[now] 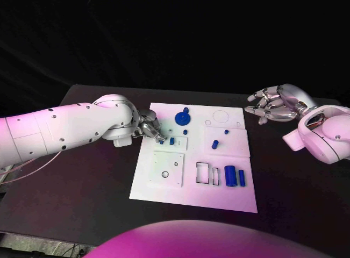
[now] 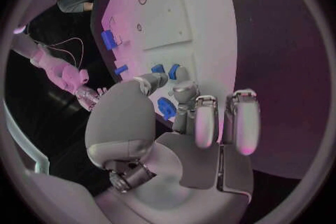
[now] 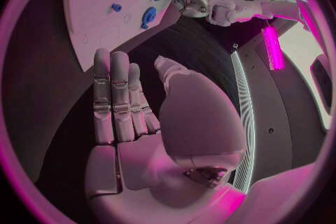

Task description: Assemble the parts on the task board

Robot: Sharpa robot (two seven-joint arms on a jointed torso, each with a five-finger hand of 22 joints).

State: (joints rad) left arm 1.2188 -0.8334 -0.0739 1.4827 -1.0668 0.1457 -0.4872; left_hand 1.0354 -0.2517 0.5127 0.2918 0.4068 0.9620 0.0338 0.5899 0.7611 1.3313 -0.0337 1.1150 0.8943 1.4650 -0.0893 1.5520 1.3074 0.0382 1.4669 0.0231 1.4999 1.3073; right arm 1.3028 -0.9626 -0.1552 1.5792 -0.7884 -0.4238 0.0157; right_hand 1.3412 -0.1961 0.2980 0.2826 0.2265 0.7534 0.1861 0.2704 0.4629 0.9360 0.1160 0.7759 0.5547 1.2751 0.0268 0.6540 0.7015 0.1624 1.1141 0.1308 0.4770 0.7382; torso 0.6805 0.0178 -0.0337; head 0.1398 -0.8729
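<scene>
— Head view: left hand point(image 1: 149, 129) down at the left edge of the white rectangular task board point(image 1: 197, 156) on the black bench point(image 1: 90, 177), fingers closed above a small blue plastic part point(image 2: 167, 107).
— And the right hand point(image 1: 274, 105)?
— Raised off the board's far right corner, fingers spread, holding nothing. Two blue cylinders point(image 1: 234, 176) lying side by side near the board's right edge.

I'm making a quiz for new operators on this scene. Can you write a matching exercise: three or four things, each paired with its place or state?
Things:
1. left hand
2. right hand
3. task board
4. blue gear-shaped part

Places or states:
A. lies flat in the middle of the table
B. on the board's far end
C. fingers spread, holding nothing, beyond the board's far right corner
D. at the board's left edge, closed above a small blue part

Pairs: 1-D, 2-C, 3-A, 4-B
</scene>
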